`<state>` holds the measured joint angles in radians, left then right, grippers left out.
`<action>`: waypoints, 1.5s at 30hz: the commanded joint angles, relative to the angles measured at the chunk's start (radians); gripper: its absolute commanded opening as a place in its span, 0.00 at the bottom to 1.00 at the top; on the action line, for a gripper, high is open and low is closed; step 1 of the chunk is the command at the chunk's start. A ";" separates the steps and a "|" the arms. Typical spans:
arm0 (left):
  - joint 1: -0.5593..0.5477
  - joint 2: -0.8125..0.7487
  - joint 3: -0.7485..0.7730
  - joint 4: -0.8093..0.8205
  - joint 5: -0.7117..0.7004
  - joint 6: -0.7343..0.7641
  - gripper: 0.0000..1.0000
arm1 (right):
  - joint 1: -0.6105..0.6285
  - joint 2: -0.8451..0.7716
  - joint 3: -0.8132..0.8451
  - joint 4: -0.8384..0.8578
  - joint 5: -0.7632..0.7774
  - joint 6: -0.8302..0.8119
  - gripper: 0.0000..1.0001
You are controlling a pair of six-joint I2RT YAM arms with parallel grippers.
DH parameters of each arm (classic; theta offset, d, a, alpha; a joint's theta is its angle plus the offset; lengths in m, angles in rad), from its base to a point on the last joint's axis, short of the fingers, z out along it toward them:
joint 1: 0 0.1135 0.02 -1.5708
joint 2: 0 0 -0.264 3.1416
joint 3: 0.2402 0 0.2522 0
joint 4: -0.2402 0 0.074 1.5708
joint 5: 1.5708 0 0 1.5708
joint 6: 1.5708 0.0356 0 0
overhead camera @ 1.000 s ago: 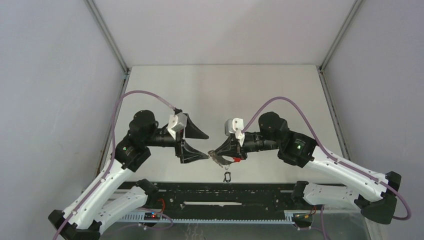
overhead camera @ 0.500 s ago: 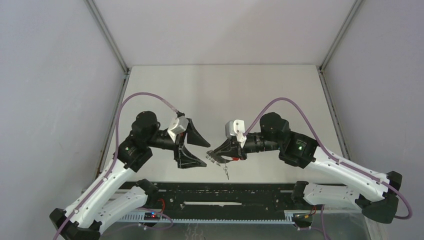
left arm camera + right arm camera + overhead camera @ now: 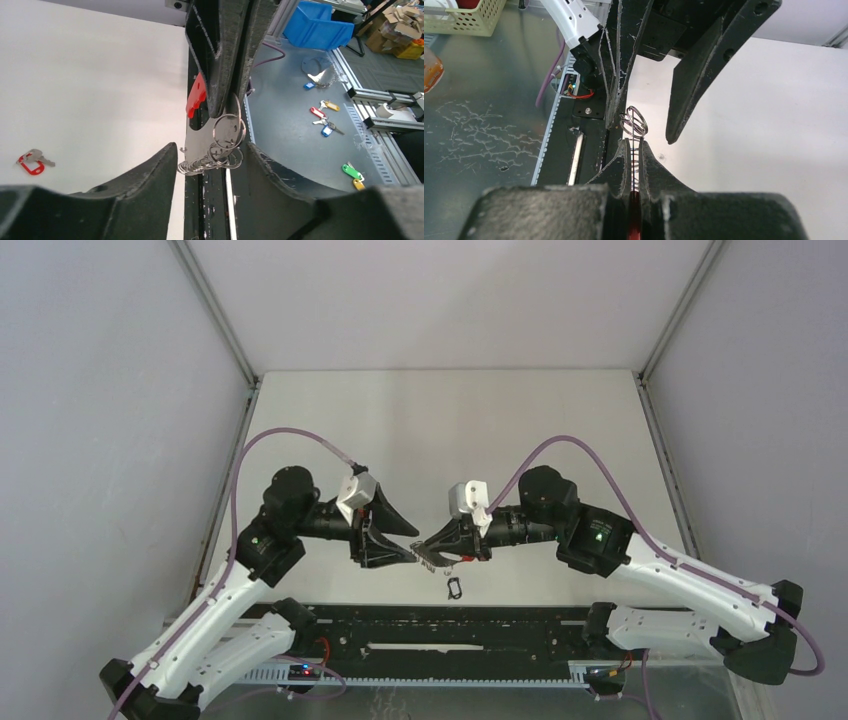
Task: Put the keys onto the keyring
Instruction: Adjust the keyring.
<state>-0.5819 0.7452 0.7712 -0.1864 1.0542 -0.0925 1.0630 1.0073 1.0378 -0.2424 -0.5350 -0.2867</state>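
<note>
My right gripper (image 3: 428,548) is shut on a flat silvery metal plate with several thin rings (image 3: 220,137), held above the table's near edge. The red strap (image 3: 196,95) shows between its fingers, also in the right wrist view (image 3: 634,225). The rings stick out past the fingertips (image 3: 634,121). I cannot pick out the keyring itself among the rings. My left gripper (image 3: 411,544) is open, with one finger on each side of the plate and not touching it.
A small dark clip (image 3: 454,587) hangs just below the grippers. A key with a red tag (image 3: 32,161) lies on the white table. Several coloured-tag keys (image 3: 325,107) lie on the grey floor beyond the table.
My left gripper has begun to close, and its open jaws now sit round the plate. The dark clip hung below the plate and still hangs there.
</note>
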 commanded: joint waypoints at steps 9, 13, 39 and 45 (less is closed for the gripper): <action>-0.018 -0.015 -0.014 0.062 0.092 -0.048 0.34 | 0.009 0.004 0.048 0.041 0.038 0.000 0.00; -0.018 -0.018 0.005 0.062 0.089 -0.050 0.34 | 0.009 0.009 0.048 0.028 0.044 -0.003 0.00; -0.016 -0.045 0.070 0.133 0.096 -0.174 0.40 | 0.011 0.016 0.048 0.008 0.042 -0.010 0.00; 0.006 -0.055 0.068 0.052 0.105 -0.068 0.38 | 0.011 0.013 0.048 0.009 0.029 -0.003 0.00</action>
<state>-0.5922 0.7055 0.7879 -0.0910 1.1263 -0.2264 1.0687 1.0271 1.0420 -0.2600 -0.5068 -0.2863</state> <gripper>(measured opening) 0.395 0.046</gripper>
